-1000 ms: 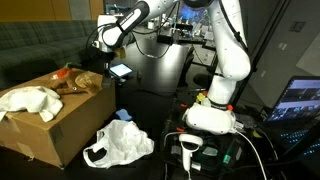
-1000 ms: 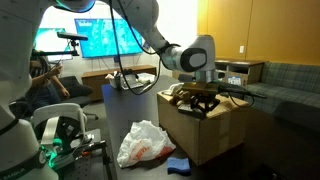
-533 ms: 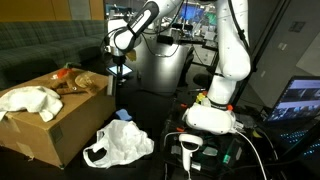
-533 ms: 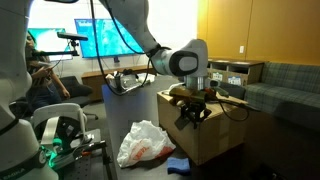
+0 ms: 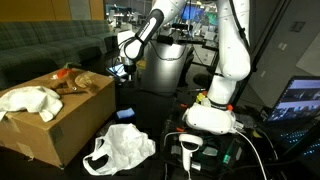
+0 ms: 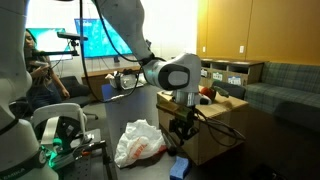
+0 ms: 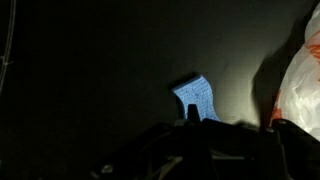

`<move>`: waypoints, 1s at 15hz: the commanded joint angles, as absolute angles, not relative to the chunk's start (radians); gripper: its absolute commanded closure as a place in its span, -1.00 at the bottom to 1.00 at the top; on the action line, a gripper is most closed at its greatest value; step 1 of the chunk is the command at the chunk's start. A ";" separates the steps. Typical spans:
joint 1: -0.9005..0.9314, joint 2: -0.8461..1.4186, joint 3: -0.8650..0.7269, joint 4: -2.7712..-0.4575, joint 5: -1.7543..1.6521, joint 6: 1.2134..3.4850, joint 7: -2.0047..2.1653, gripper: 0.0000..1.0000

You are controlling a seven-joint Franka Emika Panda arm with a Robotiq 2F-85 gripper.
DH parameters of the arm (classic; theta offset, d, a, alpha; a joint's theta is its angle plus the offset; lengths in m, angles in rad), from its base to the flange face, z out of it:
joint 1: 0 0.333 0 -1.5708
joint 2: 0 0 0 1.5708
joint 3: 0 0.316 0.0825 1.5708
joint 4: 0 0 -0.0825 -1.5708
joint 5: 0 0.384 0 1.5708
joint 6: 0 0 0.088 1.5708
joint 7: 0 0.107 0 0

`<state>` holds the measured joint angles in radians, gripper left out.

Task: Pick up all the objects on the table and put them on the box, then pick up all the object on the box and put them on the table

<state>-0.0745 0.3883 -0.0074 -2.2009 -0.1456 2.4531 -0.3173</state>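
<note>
ROBOT POISED OVER ITS NEXT PICK: the gripper [image 6: 181, 135] is pictured hanging with its jaws fully closed and nothing held between them, above the black table [image 7: 90, 60] and beside the cardboard box [image 6: 225, 130]. In the wrist view the blue square [image 7: 198, 98] is shown lying on the table just ahead of the closed fingertips and apart from them, with the white plastic bag [image 7: 305, 70] at the frame's right edge. In an exterior view the square is placed below the gripper, near the foot of the box, with clear air between the two. The step in hand is judged to be the pick-up of this square for the box, on which a white cloth [image 5: 30, 100] and an orange-red piece [image 5: 66, 72] are already seen. For that to be done well, the jaws would have to be opened before any descent, lined up across the square and lowered until the tips are down on either side, since so thick a piece offers its sides to grip. The bag should be kept out of the closing jaws.
</note>
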 commanded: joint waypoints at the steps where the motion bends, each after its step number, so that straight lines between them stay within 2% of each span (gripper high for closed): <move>1: -0.075 0.334 -0.006 -2.280 -0.130 2.497 -0.276 0.49; 3: -0.067 0.334 0.005 -2.296 -0.104 2.519 -0.238 0.26; 11: -0.075 0.414 0.099 -2.322 0.074 2.714 -0.207 -0.93; 12: -0.080 0.431 0.108 -2.321 0.096 2.740 -0.205 -1.00; 15: -0.102 0.491 0.133 -2.310 0.158 2.810 -0.207 -1.00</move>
